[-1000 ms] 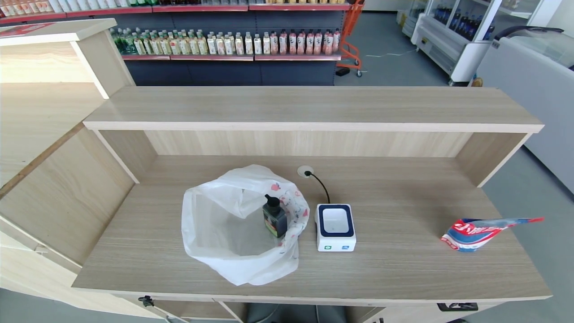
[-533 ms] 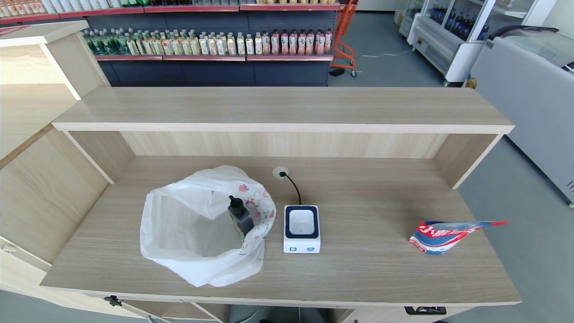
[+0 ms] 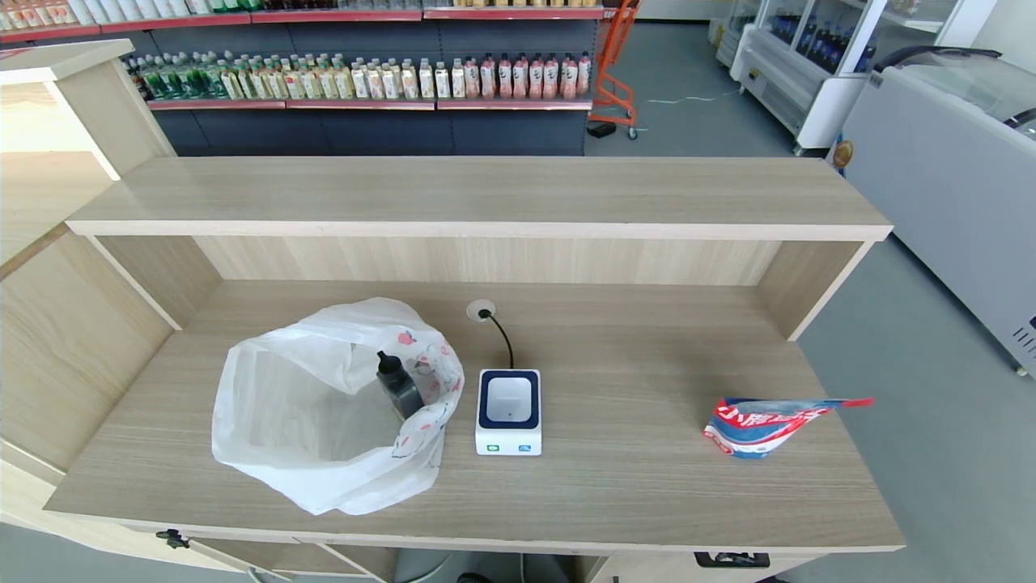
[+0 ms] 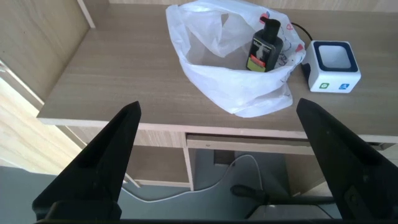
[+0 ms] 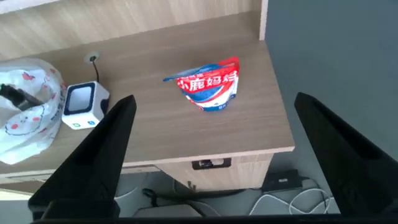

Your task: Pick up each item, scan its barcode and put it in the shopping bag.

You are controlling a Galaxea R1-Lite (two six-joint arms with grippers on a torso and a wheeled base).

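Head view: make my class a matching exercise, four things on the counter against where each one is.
Things:
1 bag
2 bottle
3 scanner
4 pouch

Places:
A inside the bag
B right end of the counter, alone
C left part of the counter, mouth open
D middle of the counter, with a cable running to the back

Pairs: 1-C; 2-A; 3-D; 4-B

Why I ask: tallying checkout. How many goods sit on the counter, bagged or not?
2. The dark bottle stands in the shopping bag; the red-and-blue pouch lies on the counter, far right. The bag's folds could hide more.
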